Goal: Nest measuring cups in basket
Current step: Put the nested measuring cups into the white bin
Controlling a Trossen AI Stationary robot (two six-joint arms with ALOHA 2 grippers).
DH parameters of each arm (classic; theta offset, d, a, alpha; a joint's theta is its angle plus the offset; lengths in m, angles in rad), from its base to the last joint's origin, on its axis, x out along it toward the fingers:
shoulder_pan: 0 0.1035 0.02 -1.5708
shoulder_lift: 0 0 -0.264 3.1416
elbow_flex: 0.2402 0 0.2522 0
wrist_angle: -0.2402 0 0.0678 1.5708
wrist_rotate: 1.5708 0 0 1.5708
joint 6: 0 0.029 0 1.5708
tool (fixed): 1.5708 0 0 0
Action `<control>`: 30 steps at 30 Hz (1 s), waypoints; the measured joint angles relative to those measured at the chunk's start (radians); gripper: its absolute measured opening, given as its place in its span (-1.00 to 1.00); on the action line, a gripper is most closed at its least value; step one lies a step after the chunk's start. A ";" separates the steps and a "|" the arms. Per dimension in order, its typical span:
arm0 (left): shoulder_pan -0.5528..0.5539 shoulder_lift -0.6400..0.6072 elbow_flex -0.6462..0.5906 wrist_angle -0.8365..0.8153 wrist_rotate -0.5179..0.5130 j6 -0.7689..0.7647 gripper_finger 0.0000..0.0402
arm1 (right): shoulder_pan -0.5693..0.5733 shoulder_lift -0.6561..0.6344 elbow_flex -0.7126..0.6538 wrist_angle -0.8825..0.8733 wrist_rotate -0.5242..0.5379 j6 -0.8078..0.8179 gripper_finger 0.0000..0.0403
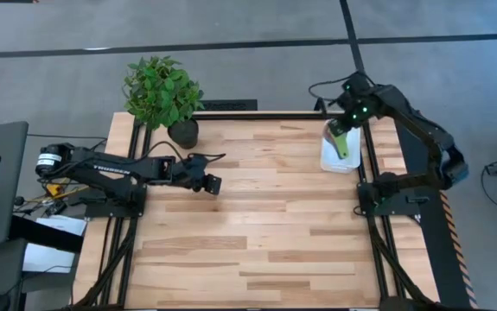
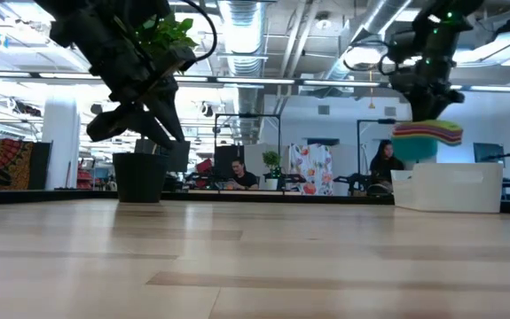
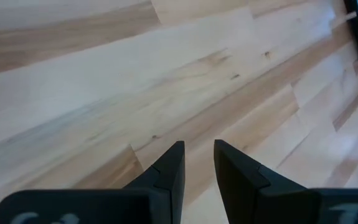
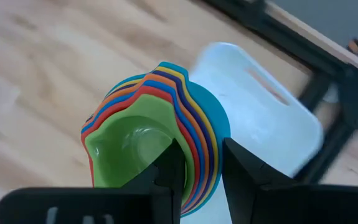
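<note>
The measuring cups (image 4: 147,137) are nested into one stack, with green innermost, then red, blue, orange, purple, yellow and teal rims. My right gripper (image 4: 200,152) is shut on the stack and holds it over the white basket (image 4: 259,124) at the table's far right. In the low view the stack (image 2: 427,133) hangs above the basket (image 2: 450,188). My left gripper (image 3: 198,149) hovers over bare wood at the table's left (image 1: 213,183), its fingers slightly apart with nothing between them. My right gripper holds the stacked walls at the rim (image 4: 194,140). One finger (image 4: 172,165) is inside the green cup and the other (image 4: 235,162) is outside the teal one. The fingers come steeply from above. The stack is lifted clear above the basket, tilted.
A potted plant (image 1: 162,91) in a dark pot (image 1: 183,131) stands at the far left edge, just beyond my left arm. Black frame rails (image 1: 373,173) run beside the basket. Bare wood (image 1: 265,225) fills the middle and near side. People sit in the room behind (image 2: 383,164).
</note>
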 joint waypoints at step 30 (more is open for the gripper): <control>0.098 0.000 0.000 -0.004 0.033 0.122 -0.64 | 0.053 0.298 0.002 0.027 0.208 0.231 -0.49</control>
